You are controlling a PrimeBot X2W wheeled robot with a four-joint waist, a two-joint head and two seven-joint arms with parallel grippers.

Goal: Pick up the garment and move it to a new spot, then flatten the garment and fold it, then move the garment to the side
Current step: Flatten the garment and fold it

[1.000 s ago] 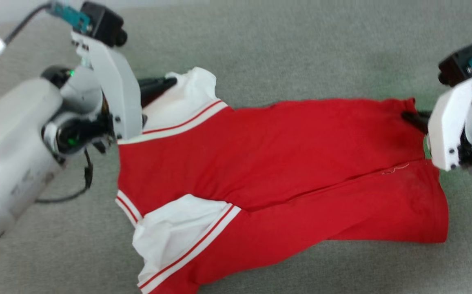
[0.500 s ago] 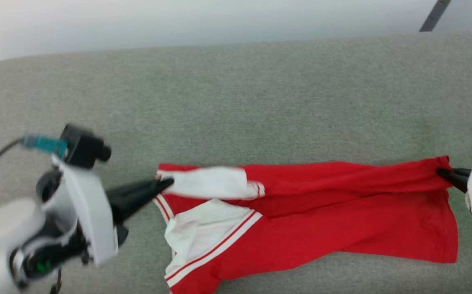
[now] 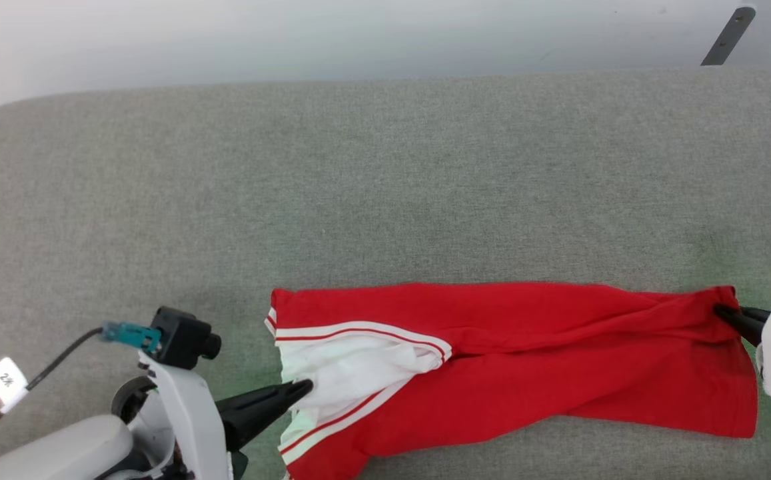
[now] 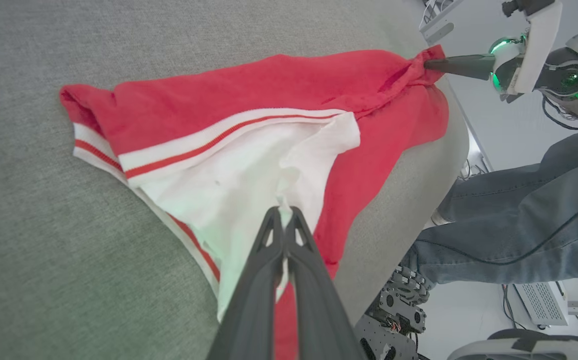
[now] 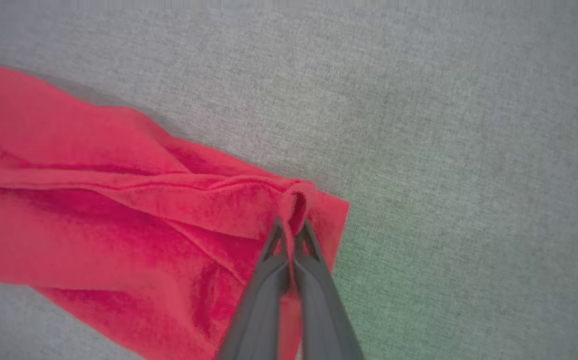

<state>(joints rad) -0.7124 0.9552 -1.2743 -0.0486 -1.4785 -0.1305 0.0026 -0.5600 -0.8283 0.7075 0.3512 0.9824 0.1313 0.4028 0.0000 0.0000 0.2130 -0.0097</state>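
Two grippers, one garment, one bystander; entries as read from my console.

1. Garment (image 3: 512,360): red jersey, lying on the grey upholstered surface (image 3: 385,187) near its front edge, drawn out as a long band from left to right. No numerals on the face that shows. Change: a second ago it lay broad, with one white sleeve on the far side and one on the near side. Now the far sleeve has been carried over onto the near one and the body is doubled lengthways. My head camera has also lifted and drawn back, so some of the narrowing is the view's, not the cloth's.

2. Left gripper (image 3: 302,388): fingers together, nipping white sleeve (image 3: 352,373) fabric at the tips; clear in its wrist view.

3. Right gripper (image 3: 722,310): closed on a bunched corner of the red hem. That corner sits toward the band's far side, and the hem fans wider below it.

4. Person's leg (image 4: 518,220) in jeans, beside the surface, well apart from the cloth.

Assessment: I judge the first lengthwise fold laid at the sleeve end and unfinished at the hem end. The hem corner wants bringing to the near edge before I release. If the bunch is let go twisted, a ridge would likely be creased into the fold.
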